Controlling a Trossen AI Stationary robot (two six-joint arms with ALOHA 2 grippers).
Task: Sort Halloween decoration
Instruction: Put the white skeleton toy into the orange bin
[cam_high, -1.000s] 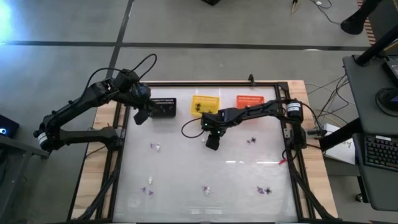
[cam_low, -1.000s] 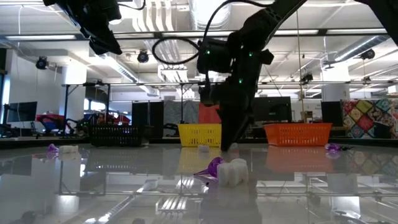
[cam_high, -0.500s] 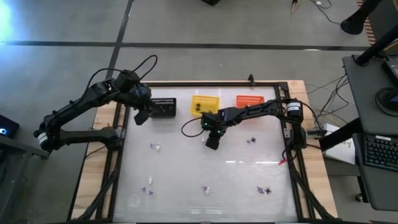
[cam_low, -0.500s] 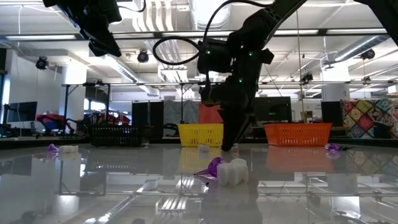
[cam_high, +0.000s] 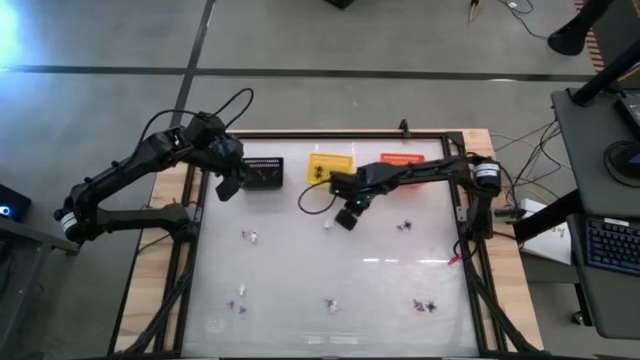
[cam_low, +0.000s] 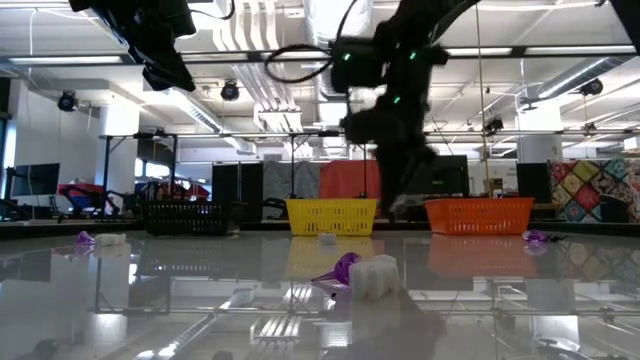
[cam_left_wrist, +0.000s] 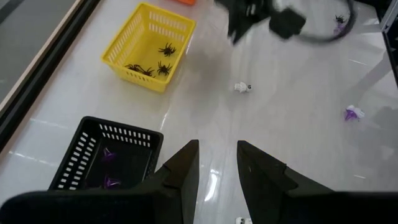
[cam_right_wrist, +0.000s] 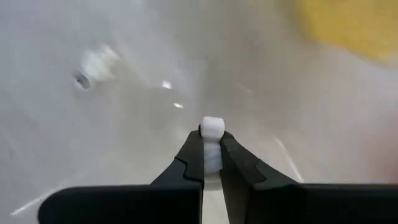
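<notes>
My right gripper (cam_high: 347, 218) hangs above the table's middle, in front of the yellow basket (cam_high: 329, 166), shut on a small white trinket (cam_right_wrist: 212, 134). Another white trinket (cam_high: 328, 224) lies on the table just left of it and also shows in the right wrist view (cam_right_wrist: 96, 62). My left gripper (cam_left_wrist: 216, 165) waits open in the air over the near left side of the black basket (cam_left_wrist: 106, 162), which holds purple trinkets. Black spiders lie in the yellow basket (cam_left_wrist: 149, 46). My right gripper pinches the white trinket between its two fingers (cam_right_wrist: 194, 155), coming at it from above and pointing steeply down. The trinket's top end (cam_right_wrist: 212, 126) sticks out beyond the fingertips. It is lifted clear of the table.
The black (cam_high: 263, 173), yellow and orange (cam_high: 402, 162) baskets stand in a row along the far edge. Purple and white trinkets lie scattered: at the left (cam_high: 249, 236), the right (cam_high: 405, 226), and near the front edge (cam_high: 331, 305) (cam_high: 425, 306) (cam_high: 238, 305).
My right gripper has shut on a white trinket, then risen off the table and drawn a little toward the far right, rolling its wrist. The trinket has come up with it. The other white trinket has stayed on the table.
</notes>
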